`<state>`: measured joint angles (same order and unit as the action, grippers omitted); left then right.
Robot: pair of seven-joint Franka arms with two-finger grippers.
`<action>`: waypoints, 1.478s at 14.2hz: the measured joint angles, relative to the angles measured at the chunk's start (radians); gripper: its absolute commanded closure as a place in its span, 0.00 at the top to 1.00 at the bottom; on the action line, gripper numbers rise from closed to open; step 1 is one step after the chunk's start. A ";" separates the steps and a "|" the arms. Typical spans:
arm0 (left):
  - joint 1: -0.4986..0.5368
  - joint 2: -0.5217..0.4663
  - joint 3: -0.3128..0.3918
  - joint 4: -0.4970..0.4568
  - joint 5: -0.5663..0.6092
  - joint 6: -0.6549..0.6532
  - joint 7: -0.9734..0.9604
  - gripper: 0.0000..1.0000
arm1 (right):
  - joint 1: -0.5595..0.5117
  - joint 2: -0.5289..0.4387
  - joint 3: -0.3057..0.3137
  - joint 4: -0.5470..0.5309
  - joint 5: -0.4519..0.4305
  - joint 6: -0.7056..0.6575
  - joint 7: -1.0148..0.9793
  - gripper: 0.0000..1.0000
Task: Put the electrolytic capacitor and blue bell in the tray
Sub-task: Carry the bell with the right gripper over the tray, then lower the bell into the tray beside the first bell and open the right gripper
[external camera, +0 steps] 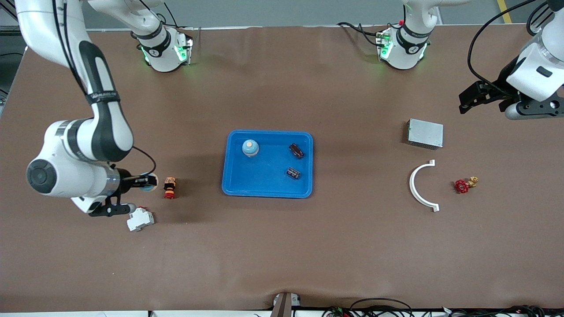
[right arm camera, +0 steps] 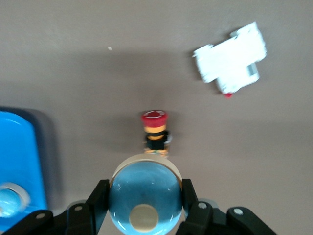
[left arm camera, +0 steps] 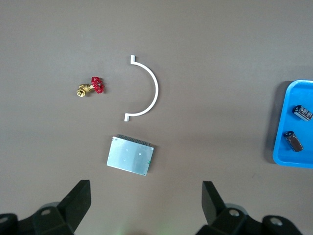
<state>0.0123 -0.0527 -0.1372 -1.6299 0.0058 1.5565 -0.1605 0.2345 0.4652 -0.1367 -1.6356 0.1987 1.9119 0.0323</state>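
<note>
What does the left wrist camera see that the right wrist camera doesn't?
Only the left wrist view shows the grey metal box, the white curved piece, the little red-handled valve, two dark capacitors in the tray, and the open left hand.

Only the right wrist view shows the right hand shut on a blue bell, the red push button, the white switch block, and another blue bell in the tray.

Both show the blue tray.

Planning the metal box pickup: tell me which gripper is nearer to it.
Left. The left gripper hangs open beside the metal box; the right gripper, holding a blue bell, is at the table's right-arm end.
</note>
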 measured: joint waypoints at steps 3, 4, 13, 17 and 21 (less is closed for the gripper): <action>0.000 0.006 -0.001 0.000 0.012 0.002 0.000 1.00 | 0.116 -0.074 0.004 -0.103 0.000 0.095 0.237 0.00; -0.001 0.008 -0.002 -0.001 0.022 0.002 0.000 1.00 | 0.158 -0.089 0.005 -0.127 0.000 0.120 0.320 0.00; -0.005 0.009 -0.009 -0.001 0.033 0.002 0.000 1.00 | 0.398 -0.044 0.005 -0.185 0.000 0.348 0.744 0.00; -0.005 0.009 -0.010 0.000 0.034 0.002 0.000 1.00 | 0.433 0.027 0.005 -0.186 0.000 0.426 0.801 0.00; -0.001 0.009 -0.009 -0.001 0.034 0.000 0.000 1.00 | 0.461 0.093 0.005 -0.185 0.000 0.501 0.842 0.00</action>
<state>0.0112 -0.0439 -0.1466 -1.6307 0.0394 1.5561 -0.1605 0.6959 0.5584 -0.1319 -1.8206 0.1984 2.4127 0.8746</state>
